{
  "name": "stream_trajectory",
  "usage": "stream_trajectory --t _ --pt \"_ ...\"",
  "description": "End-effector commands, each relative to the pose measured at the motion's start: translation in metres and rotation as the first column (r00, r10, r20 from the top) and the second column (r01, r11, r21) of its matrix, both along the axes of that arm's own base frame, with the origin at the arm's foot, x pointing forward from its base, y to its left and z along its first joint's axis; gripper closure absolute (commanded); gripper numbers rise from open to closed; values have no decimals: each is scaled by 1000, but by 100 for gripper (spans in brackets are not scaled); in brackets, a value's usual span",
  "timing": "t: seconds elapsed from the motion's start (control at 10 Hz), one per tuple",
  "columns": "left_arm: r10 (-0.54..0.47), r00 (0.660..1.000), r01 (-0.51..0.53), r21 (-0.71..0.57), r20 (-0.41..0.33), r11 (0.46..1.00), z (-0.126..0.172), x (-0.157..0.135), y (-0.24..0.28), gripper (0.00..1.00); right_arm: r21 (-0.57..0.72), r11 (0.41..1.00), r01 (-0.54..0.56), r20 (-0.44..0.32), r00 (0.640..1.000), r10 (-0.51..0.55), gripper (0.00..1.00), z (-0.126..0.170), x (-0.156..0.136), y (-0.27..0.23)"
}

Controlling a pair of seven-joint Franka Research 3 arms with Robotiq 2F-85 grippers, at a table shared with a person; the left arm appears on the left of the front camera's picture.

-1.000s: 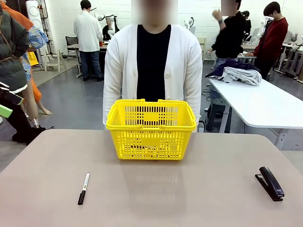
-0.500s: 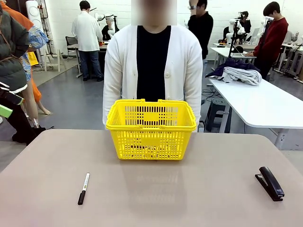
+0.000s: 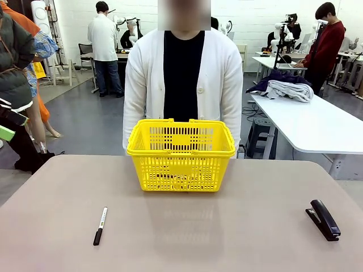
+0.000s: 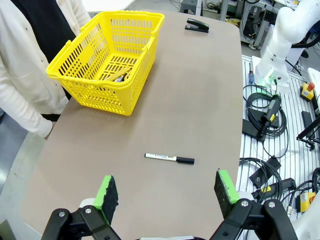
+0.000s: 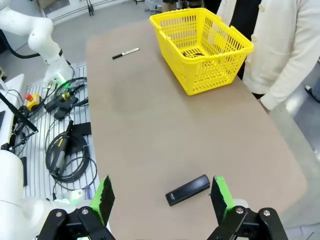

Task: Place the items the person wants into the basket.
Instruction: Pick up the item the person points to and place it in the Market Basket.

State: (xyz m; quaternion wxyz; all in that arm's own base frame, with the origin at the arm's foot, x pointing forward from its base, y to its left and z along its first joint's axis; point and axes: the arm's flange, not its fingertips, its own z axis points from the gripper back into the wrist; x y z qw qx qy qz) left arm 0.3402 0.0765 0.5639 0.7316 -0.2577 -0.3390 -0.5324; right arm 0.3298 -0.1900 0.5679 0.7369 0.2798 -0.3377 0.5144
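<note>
Nothing on the table [image 3: 181, 238] has moved; left hand [image 4: 167, 192] and right hand [image 5: 160, 199] hover spread.

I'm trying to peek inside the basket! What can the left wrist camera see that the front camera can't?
The left wrist view alone looks down into the basket and shows dark and yellow things lying on its floor, too small to name, plus the open left gripper and cables beside the table. The front view alone shows the person facing us and the room behind. Both show the basket, the white marker and the black stapler on the table.
</note>
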Motion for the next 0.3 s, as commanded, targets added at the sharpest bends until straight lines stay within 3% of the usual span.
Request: stream_trajectory --t 0.0,0.2 --pt "-13 1000 14 -20 15 1000 0 0 1 0 11 1000 -17 17 1000 16 0 0 2 -1" --pt "-13 1000 14 -20 15 1000 0 0 1 0 11 1000 -17 17 1000 16 0 0 2 -1"
